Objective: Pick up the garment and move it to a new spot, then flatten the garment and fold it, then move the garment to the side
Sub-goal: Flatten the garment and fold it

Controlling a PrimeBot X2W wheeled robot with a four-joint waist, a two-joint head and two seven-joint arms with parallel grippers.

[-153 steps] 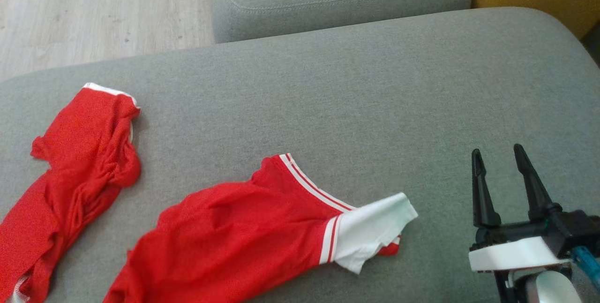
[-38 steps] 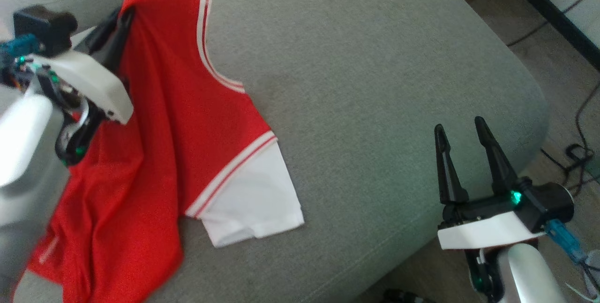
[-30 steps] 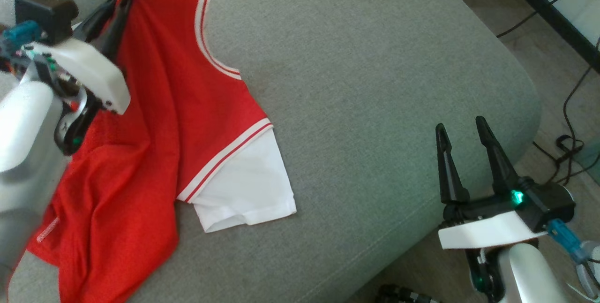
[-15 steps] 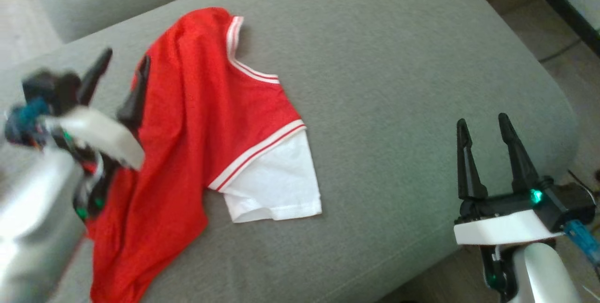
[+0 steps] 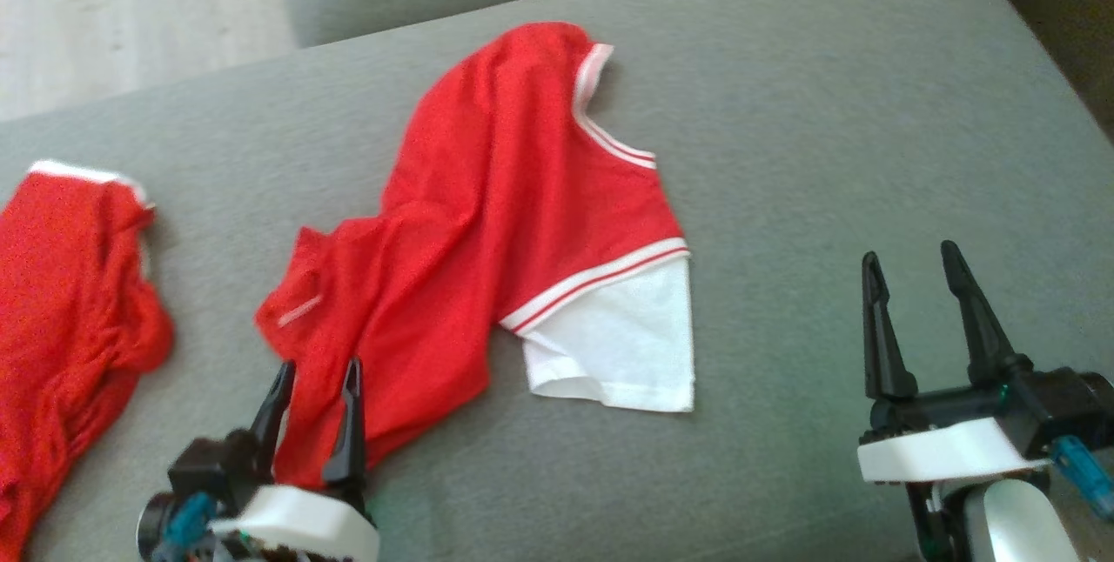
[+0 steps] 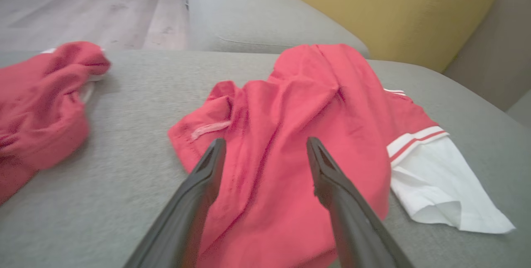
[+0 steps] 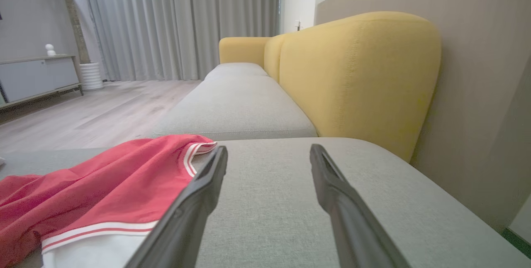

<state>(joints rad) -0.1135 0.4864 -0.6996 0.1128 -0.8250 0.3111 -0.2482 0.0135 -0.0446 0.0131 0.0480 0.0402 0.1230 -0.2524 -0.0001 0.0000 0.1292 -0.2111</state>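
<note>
One red mesh jersey with white striped trim [image 5: 522, 223] lies rumpled on the middle of the grey fabric sofa cushion [image 5: 827, 153]. Its collar end points away from the robot, and its white sleeve [image 5: 627, 344] lies flat on the right side. Your left gripper [image 5: 319, 366] is at the jersey's near edge, its fingers spread wide over the red cloth and pinching nothing. Your right gripper [image 5: 909, 250] stands open too, above bare cushion, well apart from the sleeve. A second crumpled red garment [image 5: 70, 284] lies at the cushion's left end, apart from the jersey. Beyond it you see pale wooden floor [image 5: 130, 14].
</note>
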